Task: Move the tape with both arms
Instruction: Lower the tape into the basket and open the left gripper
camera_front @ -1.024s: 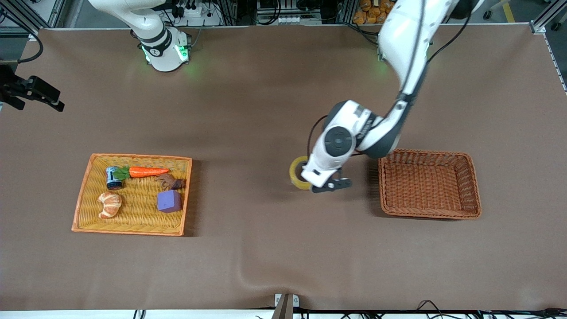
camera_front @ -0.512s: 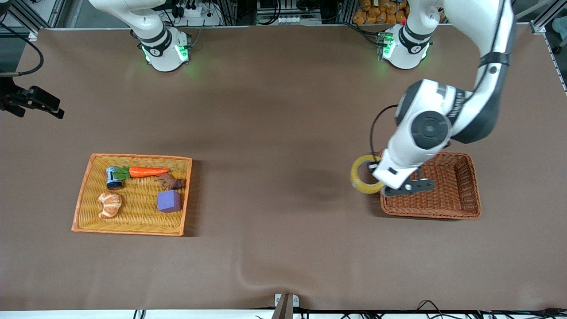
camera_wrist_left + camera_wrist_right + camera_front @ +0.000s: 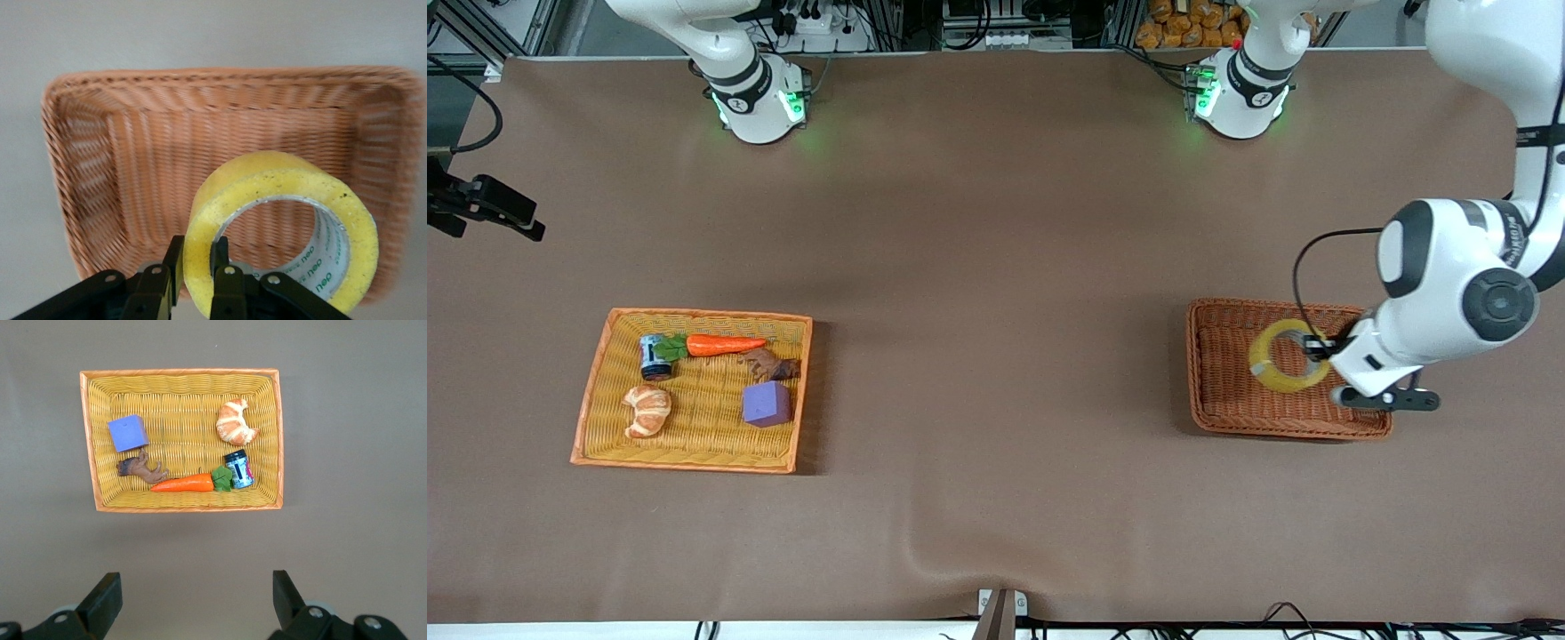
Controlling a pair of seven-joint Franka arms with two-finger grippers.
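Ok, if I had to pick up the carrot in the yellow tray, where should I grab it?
Grip the carrot across its thick orange middle, coming from above. It lies flat in the tray, leafy end against the small jar, so pinch across its width, clear of the jar.

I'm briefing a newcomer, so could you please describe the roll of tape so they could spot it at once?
Find the reddish-brown woven wicker basket at the left arm's end of the table. Held over it, lying flat, is a yellowish translucent ring-shaped roll of tape, its wall pinched by the left gripper. It is the only thing there; the other items lie in the orange wicker tray.
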